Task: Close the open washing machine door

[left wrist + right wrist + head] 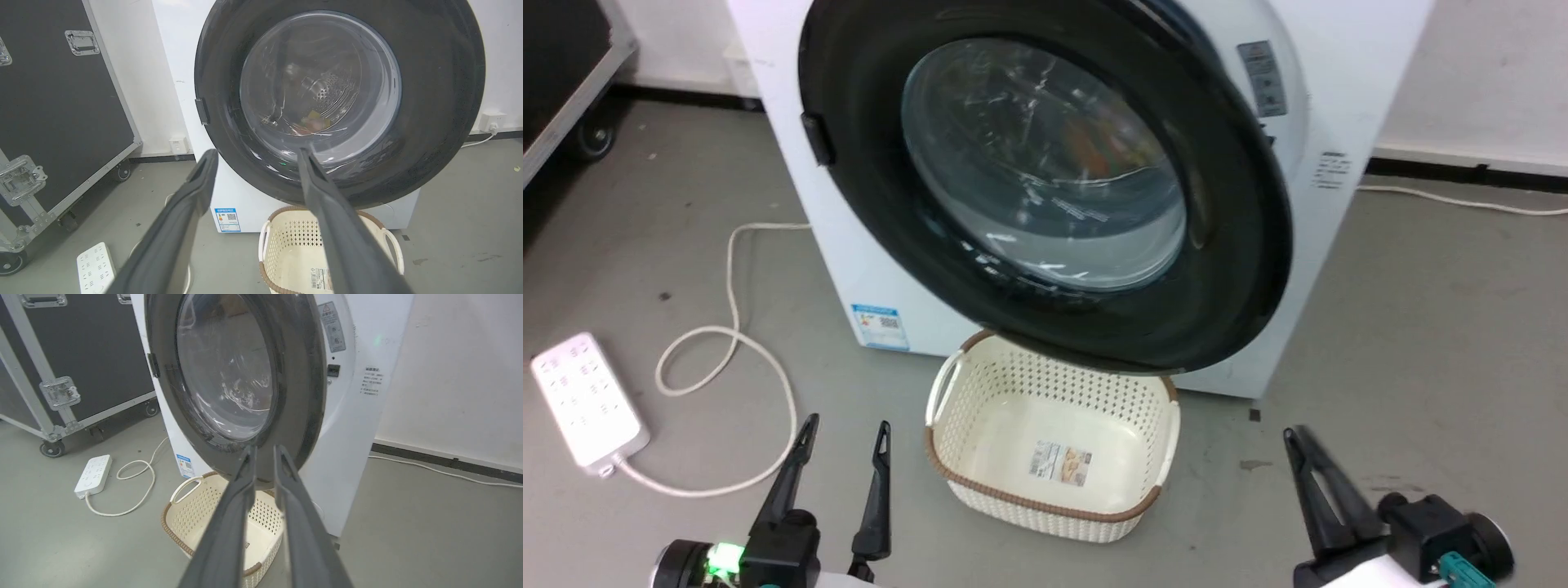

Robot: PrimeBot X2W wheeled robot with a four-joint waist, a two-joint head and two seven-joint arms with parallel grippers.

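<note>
The washing machine door [1225,245], a glossy black ring around a bulging glass window, hangs ajar across the front of the white washing machine [1339,98], hinged on the left. Its latch [817,139] side is the right edge. In the right wrist view the door [302,375] stands at an angle off the machine's front [351,416]. My left gripper [846,425] is open, low left, well short of the door [441,102]. My right gripper [1292,434] is shut on nothing, low right, below the door's lower edge.
A cream perforated basket [1045,506] stands on the floor right under the door. A white power strip [584,400] and its looped cable [727,327] lie at the left. A black wheeled flight case [53,102] stands further left. Grey floor stretches to the right.
</note>
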